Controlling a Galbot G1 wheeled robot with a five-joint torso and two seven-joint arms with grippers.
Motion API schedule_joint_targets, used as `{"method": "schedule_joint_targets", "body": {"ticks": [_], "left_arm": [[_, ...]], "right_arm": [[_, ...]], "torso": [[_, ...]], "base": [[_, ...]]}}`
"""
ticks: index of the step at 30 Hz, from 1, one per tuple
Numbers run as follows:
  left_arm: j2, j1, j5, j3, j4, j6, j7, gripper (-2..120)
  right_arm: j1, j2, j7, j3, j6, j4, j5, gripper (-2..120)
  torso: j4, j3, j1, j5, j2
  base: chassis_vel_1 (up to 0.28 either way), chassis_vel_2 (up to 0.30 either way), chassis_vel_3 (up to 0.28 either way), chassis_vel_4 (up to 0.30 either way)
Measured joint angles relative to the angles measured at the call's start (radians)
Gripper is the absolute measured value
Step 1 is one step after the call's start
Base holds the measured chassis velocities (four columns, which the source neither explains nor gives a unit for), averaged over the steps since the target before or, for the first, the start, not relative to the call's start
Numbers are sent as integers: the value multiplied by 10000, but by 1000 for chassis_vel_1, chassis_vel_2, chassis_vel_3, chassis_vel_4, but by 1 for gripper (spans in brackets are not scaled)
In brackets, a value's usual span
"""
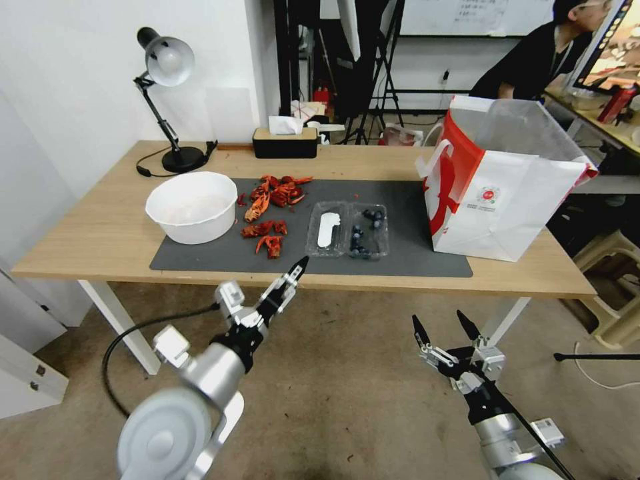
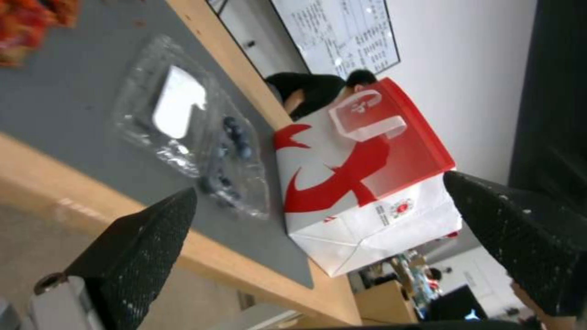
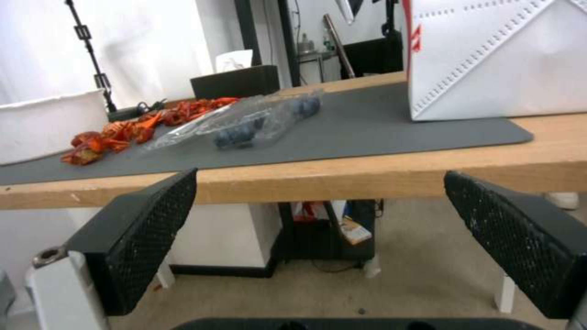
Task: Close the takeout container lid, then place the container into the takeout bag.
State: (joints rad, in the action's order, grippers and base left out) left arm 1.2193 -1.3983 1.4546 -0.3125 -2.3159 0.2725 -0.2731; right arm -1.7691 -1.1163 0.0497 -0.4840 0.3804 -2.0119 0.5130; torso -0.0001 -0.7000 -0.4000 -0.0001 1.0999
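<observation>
Both black-fingered grippers, left point(image 1: 298, 265) and right point(image 1: 443, 323), hang spread and empty in front of the table edge; the open clear plastic clamshell of blueberries point(image 1: 348, 230) lies at one o'clock from the left.

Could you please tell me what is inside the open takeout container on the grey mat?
Dark blueberries lie loose in the takeout container; its lid, folded flat beside it, bears a white sticker. Their exact number cannot be made out through the plastic.
</observation>
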Motion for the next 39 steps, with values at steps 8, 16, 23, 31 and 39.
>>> {"method": "schedule_joint_targets", "body": {"ticks": [8,16,23,31,39], "left_arm": [[-21,1692,361,1163,1243,64,-787,100],[1,3453,571,2390,2488,-243,-1388,100],[297,4506,896,2987,3175,-487,-2414,100],[626,4954,925,3349,3610,-587,-3502,100],[894,5355,1154,3392,3906,-641,-4268,100]], "right_arm": [[-43,-146,53,-35,13,105,-15,100],[-87,-316,57,74,6,146,-244,100],[-168,-405,73,70,29,176,-327,100],[-115,-423,81,105,57,288,-361,100],[-178,-454,106,108,180,338,-390,100]], "torso": [[1,0,0,1,0],[0,-1,0,1,0],[-1,-1,-1,1,0],[1,0,-1,2,0],[1,0,-1,2,0]], "base": [[0,0,0,0],[0,0,0,0],[0,0,0,0],[0,0,0,0],[0,0,0,0]]}}
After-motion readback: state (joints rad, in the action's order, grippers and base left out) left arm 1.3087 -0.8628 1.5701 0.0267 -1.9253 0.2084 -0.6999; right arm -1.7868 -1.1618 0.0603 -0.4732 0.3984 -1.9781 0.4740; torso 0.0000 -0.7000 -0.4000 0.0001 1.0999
